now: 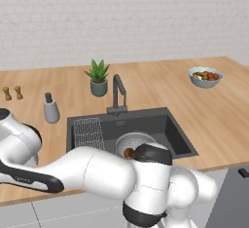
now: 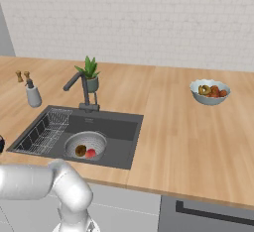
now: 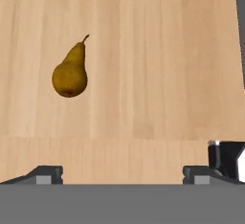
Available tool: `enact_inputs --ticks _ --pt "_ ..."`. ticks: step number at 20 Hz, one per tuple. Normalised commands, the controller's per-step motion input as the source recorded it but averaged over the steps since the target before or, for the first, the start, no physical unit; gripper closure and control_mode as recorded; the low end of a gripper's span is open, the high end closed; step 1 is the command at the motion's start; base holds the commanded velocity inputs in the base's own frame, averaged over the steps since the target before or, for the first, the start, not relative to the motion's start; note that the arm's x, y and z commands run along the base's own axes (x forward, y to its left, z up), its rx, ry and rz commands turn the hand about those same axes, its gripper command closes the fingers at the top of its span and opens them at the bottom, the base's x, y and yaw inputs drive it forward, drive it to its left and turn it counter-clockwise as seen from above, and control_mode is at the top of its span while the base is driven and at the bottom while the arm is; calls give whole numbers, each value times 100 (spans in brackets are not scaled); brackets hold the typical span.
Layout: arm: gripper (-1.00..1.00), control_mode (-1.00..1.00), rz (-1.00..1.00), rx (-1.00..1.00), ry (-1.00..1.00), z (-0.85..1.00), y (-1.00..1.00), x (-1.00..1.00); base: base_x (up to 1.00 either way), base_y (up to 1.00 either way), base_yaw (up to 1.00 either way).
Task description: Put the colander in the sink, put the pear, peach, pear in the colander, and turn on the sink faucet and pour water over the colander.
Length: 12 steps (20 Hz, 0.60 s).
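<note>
My gripper has its two small dark finger tips set wide apart, one low at each side of the hand view, holding nothing and touching nothing; between them and above lies a brown-yellow pear with a thin stem, smooth-skinned and lying on its side on the pale wooden counter, well clear of both tips; the wood grain runs in long straight streaks.

From the base views, the round shallow silvery-white perforated colander sits inside the large rectangular dark-grey matte sink, toward its near side; in the colander lie a second brown pear and a small round red-pink peach, just beside each other; a flat wire rack fills the sink's left part; the dark-grey angular sink faucet stands at the back rim, its short spout bent out to one side.

Behind the faucet is a small green plant in a grey pot; a pale-grey dispenser bottle stands left of the sink; a smooth pale-blue bowl of fruit rests well apart on the right.
</note>
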Motion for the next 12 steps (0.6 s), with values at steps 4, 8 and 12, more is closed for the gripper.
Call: enact_inputs --ticks 4,8,12 --pt "-100 -100 -12 0 -3 -48 19 5 0 0 0" --pt "-100 -100 -12 0 -6 -49 7 0 0 0 0" --pt "-100 -100 -11 0 -11 -48 0 21 0 0 0"
